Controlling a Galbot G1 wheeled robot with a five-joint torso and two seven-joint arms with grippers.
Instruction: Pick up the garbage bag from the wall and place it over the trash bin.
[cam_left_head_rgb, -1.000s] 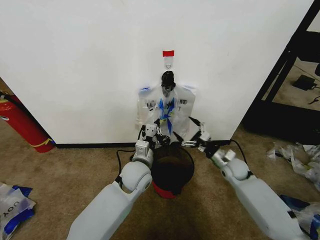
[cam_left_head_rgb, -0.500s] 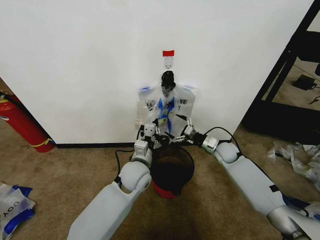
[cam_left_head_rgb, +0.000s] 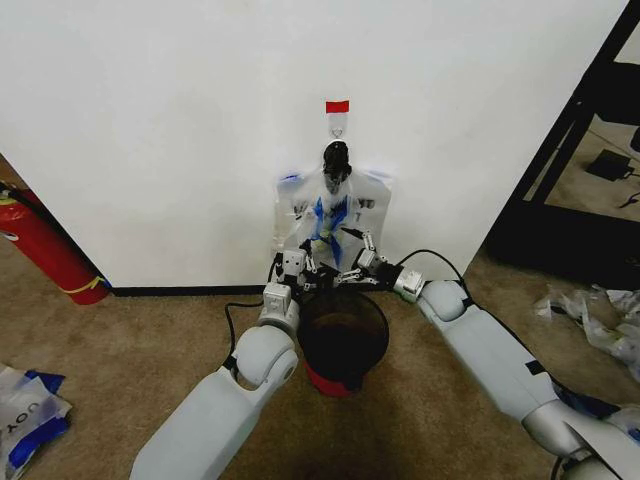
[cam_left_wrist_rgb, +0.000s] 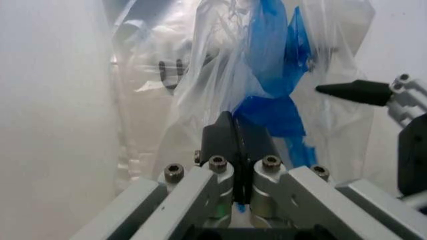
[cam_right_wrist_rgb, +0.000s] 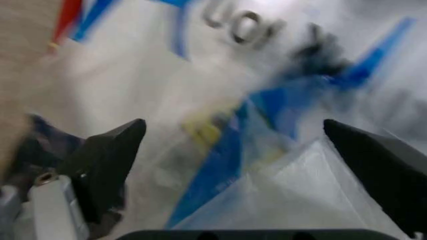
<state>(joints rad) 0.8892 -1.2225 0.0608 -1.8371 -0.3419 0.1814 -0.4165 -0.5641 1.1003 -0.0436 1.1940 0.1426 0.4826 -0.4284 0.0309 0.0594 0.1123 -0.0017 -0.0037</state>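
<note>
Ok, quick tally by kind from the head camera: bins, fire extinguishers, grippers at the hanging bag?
trash bin: 1
fire extinguisher: 1
grippers at the garbage bag: 2, left gripper shut on it, right gripper open
Total: 4

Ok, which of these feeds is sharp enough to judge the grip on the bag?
Left wrist view: crisp, left end effector shut on the garbage bag. Right wrist view: motion-smeared, open right end effector facing it. Head view: evenly lit but too distant.
</note>
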